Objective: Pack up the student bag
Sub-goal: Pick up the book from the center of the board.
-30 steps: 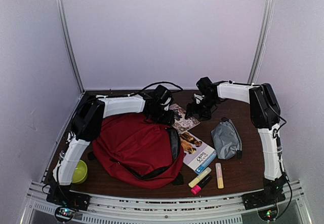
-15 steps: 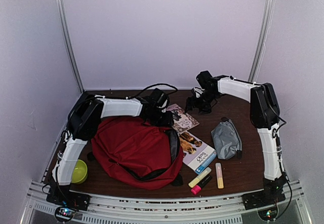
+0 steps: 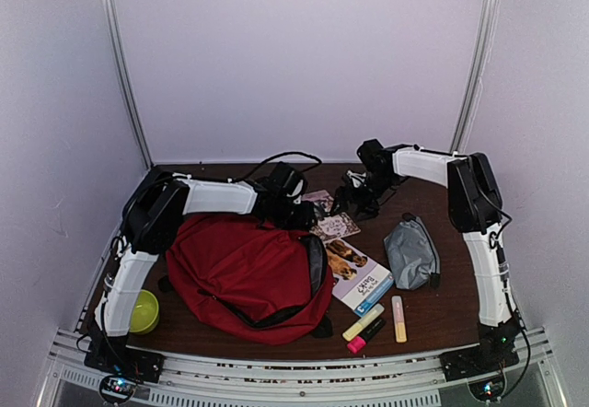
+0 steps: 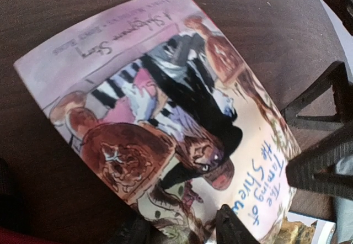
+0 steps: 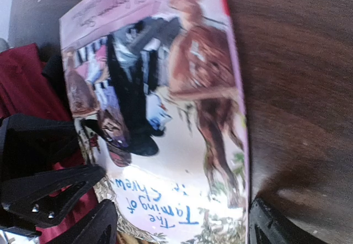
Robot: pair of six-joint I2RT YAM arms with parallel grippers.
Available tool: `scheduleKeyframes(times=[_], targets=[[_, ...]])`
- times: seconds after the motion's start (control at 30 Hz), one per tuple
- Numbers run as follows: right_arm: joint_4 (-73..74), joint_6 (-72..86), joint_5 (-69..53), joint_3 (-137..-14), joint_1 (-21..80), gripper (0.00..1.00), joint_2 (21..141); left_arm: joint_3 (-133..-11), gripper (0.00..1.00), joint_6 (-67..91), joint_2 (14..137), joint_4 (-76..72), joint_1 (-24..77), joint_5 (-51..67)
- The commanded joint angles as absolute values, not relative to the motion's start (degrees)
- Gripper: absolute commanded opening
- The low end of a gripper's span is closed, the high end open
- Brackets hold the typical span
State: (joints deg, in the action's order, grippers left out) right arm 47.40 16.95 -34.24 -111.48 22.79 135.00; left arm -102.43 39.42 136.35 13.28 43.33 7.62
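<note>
One student bag [image 3: 244,269], red, sits on the 9 o'clock side of the desk [image 3: 442,315], same spot as a second ago. It looks closed and its contents are not visible. Right pincer [image 3: 352,203] is back down at the Shrew book [image 4: 165,117] after rising half a second ago, fingers spread with the book's end between them. Left pincer [image 3: 299,212] is at the book's other edge, 1 o'clock of the bag; can't tell if it is clamped. Book is bowed now, flatter earlier.

- One grey pouch [image 3: 411,253], 3 o'clock of bag, inside unseen.
- Two books: the Shrew book, plus dog book [image 3: 361,276] at its 5 o'clock.
- One green bowl [image 3: 144,312], 8 o'clock of bag.
- Three highlighters at the desk's 5 o'clock: yellow highlighter [image 3: 363,321], pink highlighter [image 3: 366,335], peach highlighter [image 3: 398,319].
</note>
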Motion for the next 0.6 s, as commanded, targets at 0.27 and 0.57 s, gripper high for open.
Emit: scheduleKeyframes(times=[0.27, 0.57], targets=[[18.4, 36.0, -59.9, -95.3, 25.2, 0.79, 129.1, -99.5, 0.40, 40.1, 137.9, 14.1, 43.2, 10.2], [-12.3, 57.1, -63.0, -85.6, 26.6, 0.67, 126.3, -97.9, 0.39, 39.9, 137.1, 13.4, 43.2, 10.1]])
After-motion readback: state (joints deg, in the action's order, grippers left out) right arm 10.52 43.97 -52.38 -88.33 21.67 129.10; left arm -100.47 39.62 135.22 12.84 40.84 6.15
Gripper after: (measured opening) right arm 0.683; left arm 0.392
